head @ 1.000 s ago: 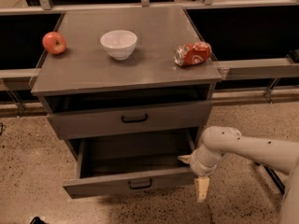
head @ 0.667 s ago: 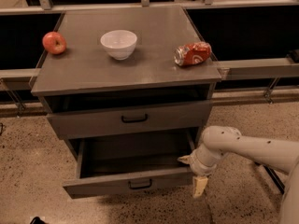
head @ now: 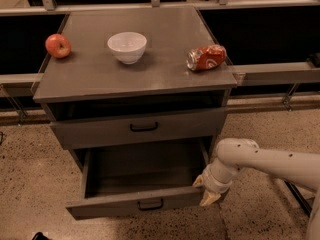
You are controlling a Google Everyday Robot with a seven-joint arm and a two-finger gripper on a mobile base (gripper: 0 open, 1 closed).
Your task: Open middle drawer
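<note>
The middle drawer (head: 142, 200) is drawn well out of the grey cabinet. Its plain grey inside shows, and a small black bar handle (head: 150, 204) sits on its front panel. My gripper (head: 207, 193) hangs on the white arm (head: 270, 163) at the right front corner of this drawer, pointing down at the floor and close against the drawer's right end. It holds nothing that I can see. Above the open drawer, the narrower drawer (head: 140, 128) with a black handle is partly open.
On the cabinet top (head: 165, 69) are a red apple (head: 58, 45) at the left, a white bowl (head: 127, 46) in the middle and a crushed red can (head: 205, 57) on its side at the right. Metal rails run behind. Speckled floor (head: 30, 184) surrounds the cabinet.
The middle drawer's front has come a little further out. My gripper has shifted slightly left, closer to the drawer's right front corner.
</note>
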